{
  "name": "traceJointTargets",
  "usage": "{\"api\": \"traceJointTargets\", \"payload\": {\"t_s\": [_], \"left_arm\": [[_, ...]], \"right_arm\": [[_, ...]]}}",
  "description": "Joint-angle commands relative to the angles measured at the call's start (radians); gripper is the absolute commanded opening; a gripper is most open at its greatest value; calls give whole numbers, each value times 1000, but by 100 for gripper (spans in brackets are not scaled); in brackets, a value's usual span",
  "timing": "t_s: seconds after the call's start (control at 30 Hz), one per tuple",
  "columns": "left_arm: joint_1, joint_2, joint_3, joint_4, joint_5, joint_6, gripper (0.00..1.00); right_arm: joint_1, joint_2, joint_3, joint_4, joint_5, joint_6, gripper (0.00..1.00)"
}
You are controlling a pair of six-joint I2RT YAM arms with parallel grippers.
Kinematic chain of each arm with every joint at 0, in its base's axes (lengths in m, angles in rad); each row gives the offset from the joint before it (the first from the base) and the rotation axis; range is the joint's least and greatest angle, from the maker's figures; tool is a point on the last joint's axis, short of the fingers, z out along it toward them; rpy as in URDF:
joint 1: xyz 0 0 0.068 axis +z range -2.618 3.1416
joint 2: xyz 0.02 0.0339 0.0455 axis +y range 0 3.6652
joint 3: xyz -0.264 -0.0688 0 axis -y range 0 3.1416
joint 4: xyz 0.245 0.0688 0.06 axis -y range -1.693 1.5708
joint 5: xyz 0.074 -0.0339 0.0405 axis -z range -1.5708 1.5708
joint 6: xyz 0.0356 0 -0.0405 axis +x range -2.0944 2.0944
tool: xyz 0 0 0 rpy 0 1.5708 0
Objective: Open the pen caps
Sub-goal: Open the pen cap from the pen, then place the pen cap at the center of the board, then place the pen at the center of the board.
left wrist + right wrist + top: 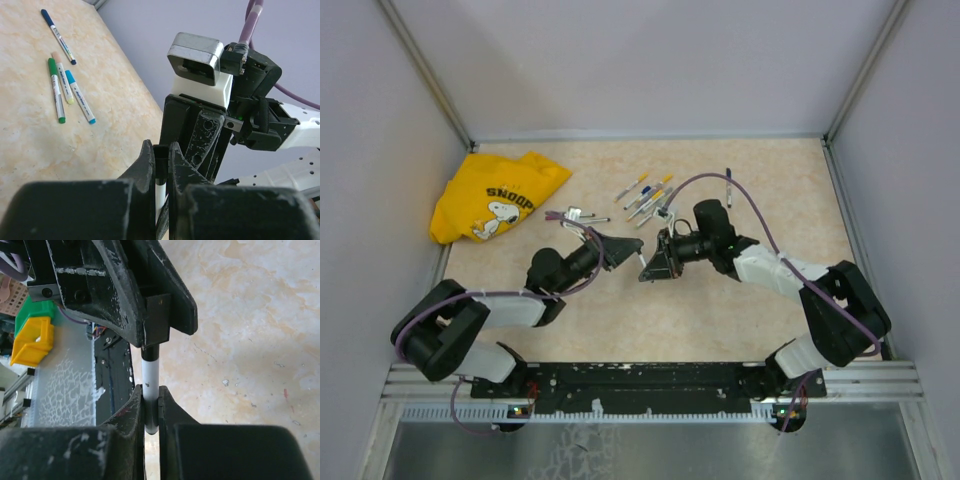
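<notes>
1. The desk (720,300) is a beige, marbled sheet, boxed in by pale grey walls (650,60) with metal posts at the corners. A black rail (650,378) runs along its near edge.
2. A crumpled yellow Snoopy shirt (495,200) lies in the far left corner.
3. Right of the shirt lies a fanned cluster of loose markers (645,195). One lone marker (728,185) lies further right, apart from it. A few small pieces (575,215) lie just beside the shirt's right edge, too small to tell what they are.
4. The pen caps (51,66) on the loose markers are short coloured ends on thin white barrels. The left wrist view shows green, light blue, dark blue and a pale orange one.
5. Right of the shirt and nearer the rail, the two hands meet tip to tip above the desk, with one held marker (150,385) between them.
6. The right hand (150,392) is pressed together on the white barrel.
7. The left hand (160,148) is closed on the other end. A black cap (150,352) shows just below its pads.
</notes>
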Motion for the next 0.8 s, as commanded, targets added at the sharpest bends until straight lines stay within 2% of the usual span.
{"api": "traceJointTargets", "payload": {"t_s": [0.0,0.3,0.57,0.67,0.77], "left_arm": [[2,-13,-15,85,-88,19,0],[199,-84,5,56,-180,-17,0],[269,-228,28,-72,-202,52,0],[274,-303,4,-142,-223,101,0],[279,-389,-44,-201,-233,130,0]], "right_arm": [[-3,-4,35,38,-44,-4,0],[14,-1,36,33,-66,-4,0],[21,2,48,5,-67,-27,0],[21,2,70,-60,-72,-100,0],[21,-1,117,-221,-63,-278,0]]}}
